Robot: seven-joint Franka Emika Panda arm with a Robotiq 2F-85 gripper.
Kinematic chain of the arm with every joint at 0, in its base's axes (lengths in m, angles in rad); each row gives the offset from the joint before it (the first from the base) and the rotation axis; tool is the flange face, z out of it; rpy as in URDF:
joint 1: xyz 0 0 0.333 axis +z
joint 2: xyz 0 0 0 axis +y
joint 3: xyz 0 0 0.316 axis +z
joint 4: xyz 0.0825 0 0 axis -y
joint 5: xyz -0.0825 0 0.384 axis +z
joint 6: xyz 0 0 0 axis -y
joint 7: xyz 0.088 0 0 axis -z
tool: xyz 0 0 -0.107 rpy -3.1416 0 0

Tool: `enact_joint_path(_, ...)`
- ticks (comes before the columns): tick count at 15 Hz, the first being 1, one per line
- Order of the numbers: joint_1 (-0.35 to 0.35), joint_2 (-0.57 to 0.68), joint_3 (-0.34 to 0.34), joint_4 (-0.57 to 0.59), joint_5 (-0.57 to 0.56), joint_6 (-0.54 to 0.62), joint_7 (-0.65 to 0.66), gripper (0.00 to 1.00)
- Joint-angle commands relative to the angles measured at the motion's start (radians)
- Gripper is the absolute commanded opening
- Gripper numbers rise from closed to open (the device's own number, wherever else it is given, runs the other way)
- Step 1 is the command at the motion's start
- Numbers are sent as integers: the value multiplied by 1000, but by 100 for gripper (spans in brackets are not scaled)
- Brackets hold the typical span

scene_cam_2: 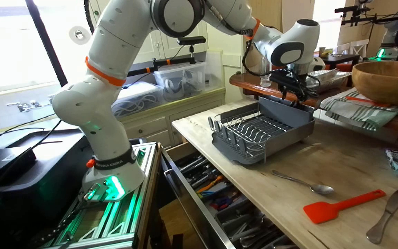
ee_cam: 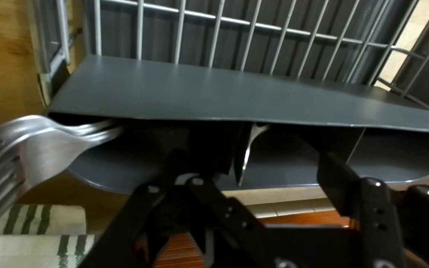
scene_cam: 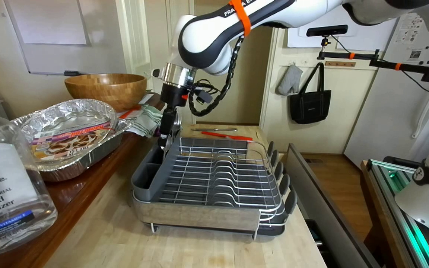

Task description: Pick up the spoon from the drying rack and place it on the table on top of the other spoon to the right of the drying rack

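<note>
None of the carrying is done, as I judge it: the spoon (ee_cam: pixel 247 152) stands in the utensil holder (ee_cam: pixel 244 95) of the drying rack (scene_cam: pixel 199 214), and what remains is to grasp it, lift it clear, bring it across and lay it down. The gripper (ee_cam: pixel 253 163) has its fingers (ee_cam: pixel 337 182) spread wide with nothing clasped, and in the wrist view the slim bright metal that I take for the spoon shows in the gap between them, so the grasp looks like the next thing needed. At least one fork (ee_cam: pixel 50 152) sticks out to the left of the gripper there. Well apart from the gripper, past the rack's end, the other spoon (scene_cam_2: pixel 321 189) lies on the table (scene_cam_2: pixel 351 152) with nothing laid on it, a red spatula (scene_cam_2: pixel 327 211) and a knife (scene_cam_2: pixel 386 216) farther off. Close around the gripper much is hard to read: the spoon is seen nearly edge-on, its lower part lost in the dark of its compartment, and I cannot tell how deep the fingers reach beside it or whether either touches it. In an exterior view I lose the fingertips at the top of the rack's grey wall (scene_cam_2: pixel 285 113); in the wrist view the fork's tines are cut off at the edge, and the other spoon does not show at all
</note>
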Motion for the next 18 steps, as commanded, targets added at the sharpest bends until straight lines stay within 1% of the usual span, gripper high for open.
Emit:
enact_joint_path(1, -1, 43, 11, 59, -19, -46, -14, 42)
enact_joint_path(2, -1, 47, 14, 65, -19, -54, -17, 33)
enact_joint_path(4, -3, 50, 17, 75, -17, -71, -22, 19)
enact_joint_path(5, -5, 49, 20, 77, -14, -77, -25, 11)
enact_joint_path(6, -7, 48, 22, 80, -11, -88, -27, 4)
enact_joint_path(7, -8, 47, 22, 85, -9, -99, -28, 0)
enact_joint_path(12, -28, 47, 32, 109, 12, -158, -49, 2)
enact_joint_path(18, -24, 23, 23, 126, 3, -193, -40, 2)
